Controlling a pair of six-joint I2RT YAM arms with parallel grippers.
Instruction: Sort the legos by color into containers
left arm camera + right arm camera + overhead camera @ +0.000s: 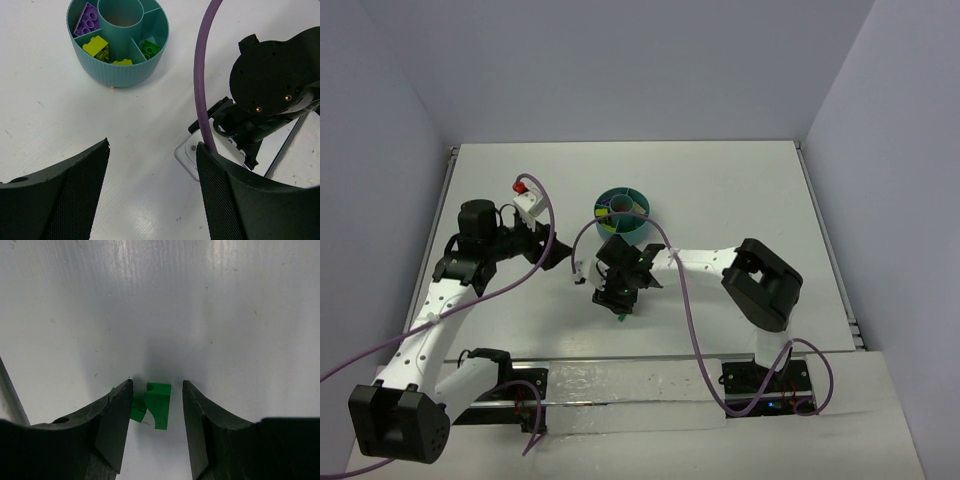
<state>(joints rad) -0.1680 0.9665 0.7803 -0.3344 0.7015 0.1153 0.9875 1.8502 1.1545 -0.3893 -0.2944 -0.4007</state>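
Your right gripper (156, 386) is closing, one finger on either side of the dark green lego (158, 405), which lies on the table (225, 315) on the near side of the bowl (120, 75) and apart from it. The brick sits off-centre with one end tucked behind a finger, so centre it before you close fully. The left gripper (152, 155) is open and empty. In the bowl, a purple brick (86, 20), a lime brick (96, 47) and a green brick (150, 48) each have their own compartment. The small piece (122, 62) between them may be lime or yellow.
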